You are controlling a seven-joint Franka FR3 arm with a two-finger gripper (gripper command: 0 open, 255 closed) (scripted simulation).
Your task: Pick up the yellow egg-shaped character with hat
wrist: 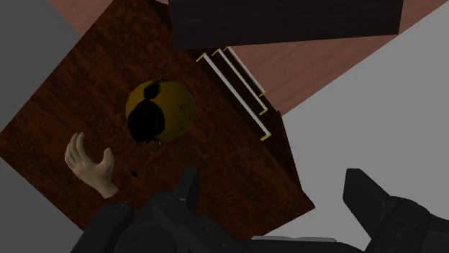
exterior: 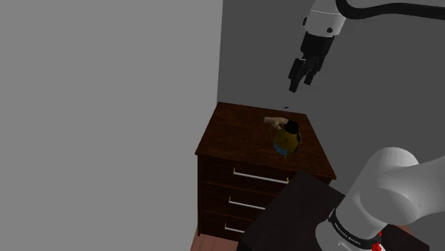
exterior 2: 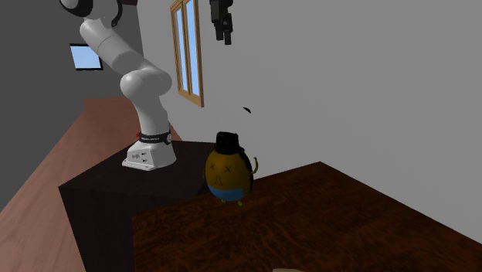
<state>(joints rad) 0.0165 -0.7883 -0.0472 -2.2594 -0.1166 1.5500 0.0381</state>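
Note:
The yellow egg-shaped character (exterior: pixel 287 139) stands upright on the dark wooden dresser top (exterior: pixel 235 132), near the edge facing the stand. It wears a black hat (exterior 2: pixel 228 142) and blue trousers, with x-shaped eyes on its body (exterior 2: pixel 228 173). My gripper (exterior: pixel 295 82) hangs high above the dresser, well clear of the character, fingers pointing down. In the wrist view the character (wrist: pixel 169 108) lies far below and off to one side of the gripper (wrist: pixel 277 194). The two fingers (wrist: pixel 188 187) stand wide apart with nothing between them.
A pale hand-shaped object (exterior: pixel 273 122) lies on the dresser top just behind the character (wrist: pixel 90 165). The dresser front has drawers with light bar handles (exterior: pixel 260 176). The dark stand (exterior: pixel 285 214) sits close beside the dresser. A grey wall and a window (exterior 2: pixel 189 54) are nearby.

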